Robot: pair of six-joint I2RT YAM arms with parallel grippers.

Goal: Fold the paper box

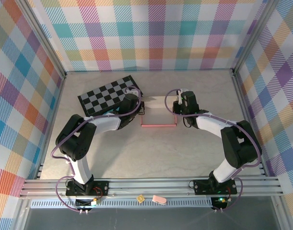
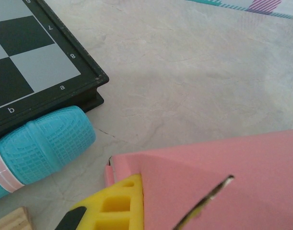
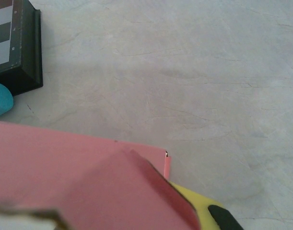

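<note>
Toward the table's (image 1: 136,158) far edge, the left gripper (image 1: 141,99) and right gripper (image 1: 176,104) each pinch a side wall of the paper box (image 1: 158,115), beside the checkered board (image 1: 105,96).

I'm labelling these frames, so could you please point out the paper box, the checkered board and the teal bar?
paper box (image 2: 232,163), left wrist view, its pink outer face.
checkered board (image 2: 41,67), left wrist view, a grey square.
teal bar (image 2: 50,141), left wrist view, its ribbed end.

paper box (image 1: 158,114): mid-surface (image 1: 136,153), lying between the two arms | board (image 1: 108,95): left of and behind the box, near it | small bar (image 2: 41,143): just beside board's edge, between board and box
</note>
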